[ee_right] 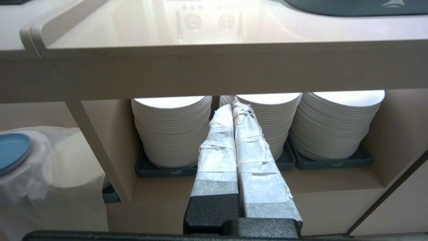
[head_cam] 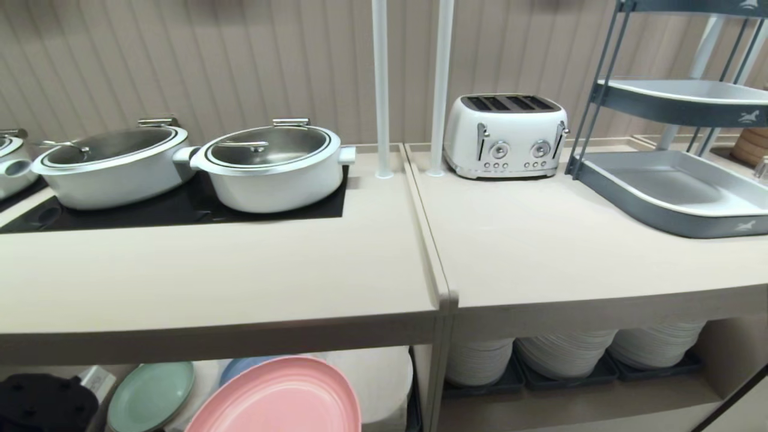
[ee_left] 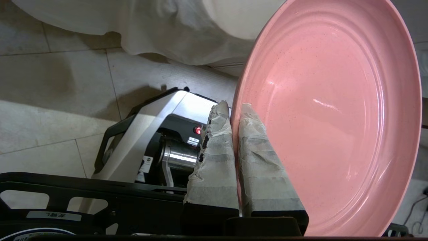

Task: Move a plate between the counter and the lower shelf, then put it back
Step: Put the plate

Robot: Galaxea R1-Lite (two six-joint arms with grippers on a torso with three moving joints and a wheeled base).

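head view: pink plate (head_cam: 282,396) sat at bottom centre-left of frame, below the counter (head_cam: 240,282) front edge, in front of the lower shelf (head_cam: 378,384) with white cloth; mint-green plate (head_cam: 150,396) and blue plate (head_cam: 240,367) behind it there. Pots (head_cam: 180,165) upper left, toaster (head_cam: 505,135) upper right.
left wrist view: left gripper (ee_left: 234,110) taped fingers (ee_left: 217,150) clamped on plate rim, centre frame; plate filled the right side, floor tiles (ee_left: 57,100) at left.
right wrist view: right gripper (ee_right: 234,108) fingers pressed together, holding nothing, centre frame, facing stacked white plates (ee_right: 174,130).
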